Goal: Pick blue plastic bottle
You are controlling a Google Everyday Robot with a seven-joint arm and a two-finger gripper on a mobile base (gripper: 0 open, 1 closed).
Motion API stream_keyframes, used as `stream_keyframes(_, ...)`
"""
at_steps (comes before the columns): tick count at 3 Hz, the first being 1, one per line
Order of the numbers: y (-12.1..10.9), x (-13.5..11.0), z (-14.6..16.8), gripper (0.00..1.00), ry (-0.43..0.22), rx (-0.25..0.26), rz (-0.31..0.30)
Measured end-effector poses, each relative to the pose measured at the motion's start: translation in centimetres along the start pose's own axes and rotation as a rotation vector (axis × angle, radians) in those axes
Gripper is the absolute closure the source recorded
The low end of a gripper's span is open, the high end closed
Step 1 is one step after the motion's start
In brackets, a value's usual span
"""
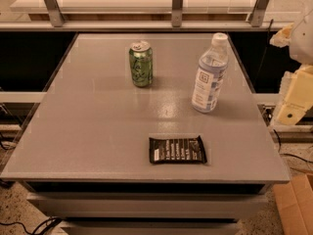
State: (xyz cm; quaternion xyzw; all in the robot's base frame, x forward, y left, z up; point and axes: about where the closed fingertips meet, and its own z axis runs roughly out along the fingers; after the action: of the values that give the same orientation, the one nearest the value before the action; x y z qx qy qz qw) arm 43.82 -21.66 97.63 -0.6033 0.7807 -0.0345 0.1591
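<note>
The blue plastic bottle stands upright on the right side of the grey table. It is clear and bluish, with a white cap and a white-and-blue label. My gripper shows as pale cream parts at the right edge of the view, off the table's right side and well to the right of the bottle. It holds nothing that I can see and does not touch the bottle.
A green soda can stands at the back middle of the table. A black snack packet lies flat near the front edge. A metal rail runs behind the table. A cardboard box sits on the floor at the right.
</note>
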Motion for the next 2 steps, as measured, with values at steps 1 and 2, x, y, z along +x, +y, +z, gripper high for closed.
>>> stream_keyframes(1, -0.01, -0.02, -0.04, 0.0, -0.001, 0.002, 0.0)
stream_keyframes(2, -0.22, -0.61, 0.56, 0.0, -0.057, -0.027, -0.001)
